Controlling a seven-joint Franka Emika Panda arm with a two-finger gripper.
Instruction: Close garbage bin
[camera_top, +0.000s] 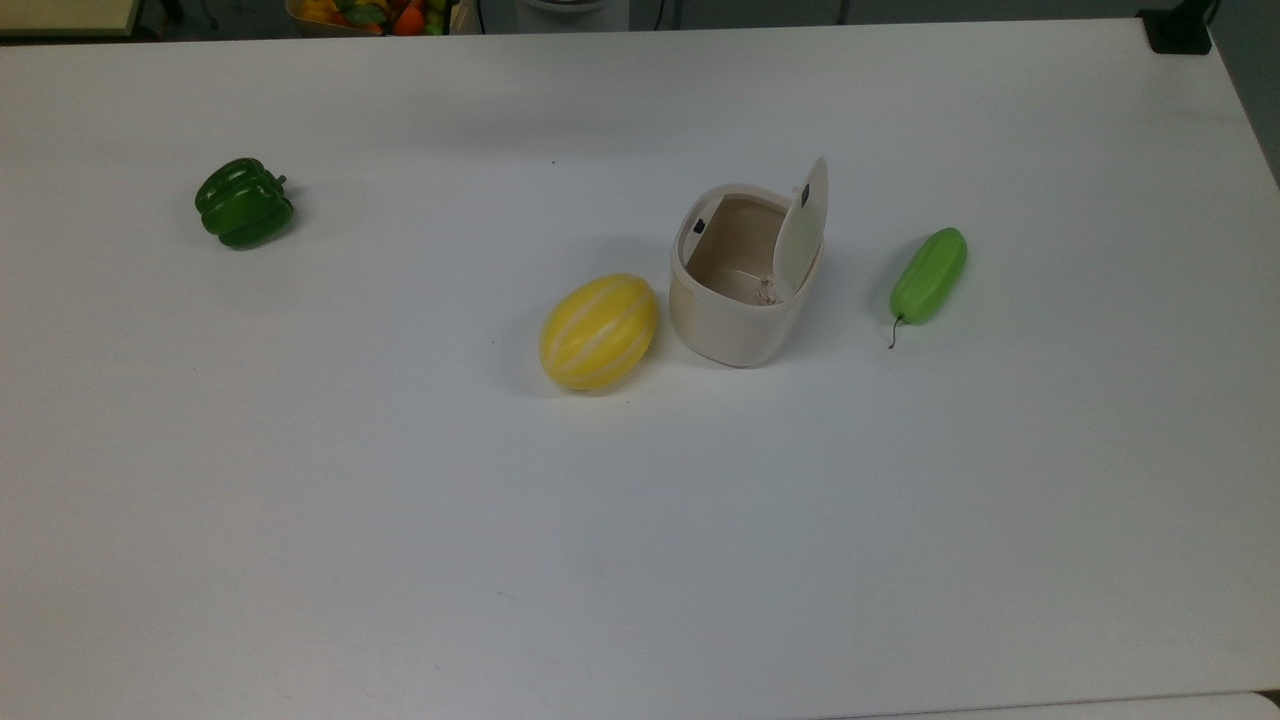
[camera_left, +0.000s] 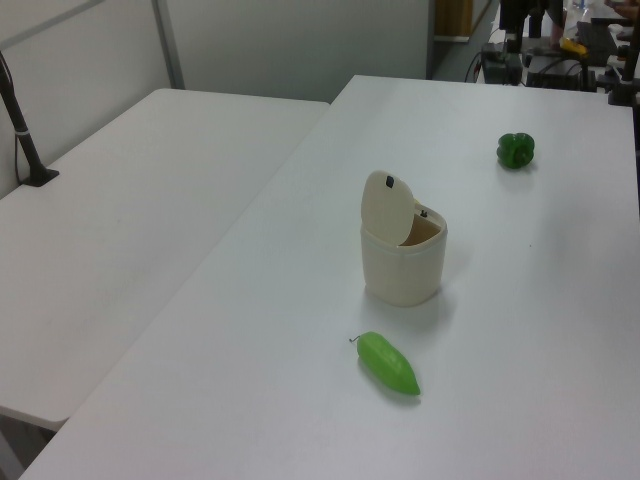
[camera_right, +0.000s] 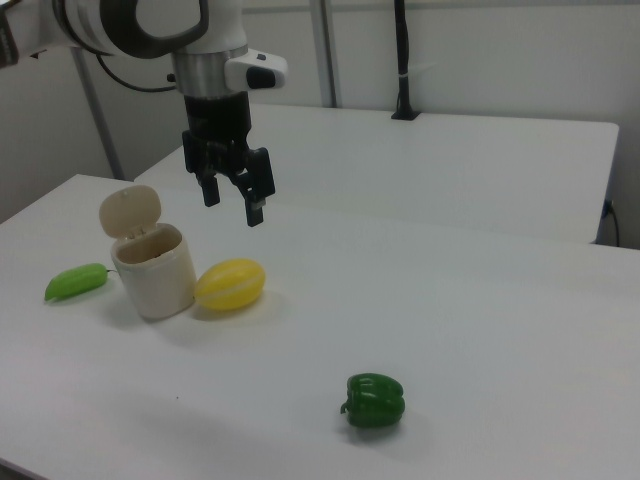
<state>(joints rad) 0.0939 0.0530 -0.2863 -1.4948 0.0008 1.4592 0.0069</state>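
Note:
The cream-beige garbage bin (camera_top: 735, 300) (camera_left: 403, 262) (camera_right: 154, 268) stands near the middle of the white table. Its hinged lid (camera_top: 806, 222) (camera_left: 387, 207) (camera_right: 131, 210) is raised nearly upright, so the inside is exposed; a little debris lies at the bottom. In the right view my gripper (camera_right: 232, 203) hangs open in the air, above the table and to the right view's right of the bin, above the yellow melon (camera_right: 230, 284). Nothing is between its fingers.
The yellow striped melon (camera_top: 598, 331) lies right beside the bin. A light green vegetable (camera_top: 929, 274) (camera_left: 388, 363) (camera_right: 76, 282) lies on the bin's other side. A dark green bell pepper (camera_top: 243, 203) (camera_left: 515, 150) (camera_right: 374, 400) sits farther off. A second table adjoins.

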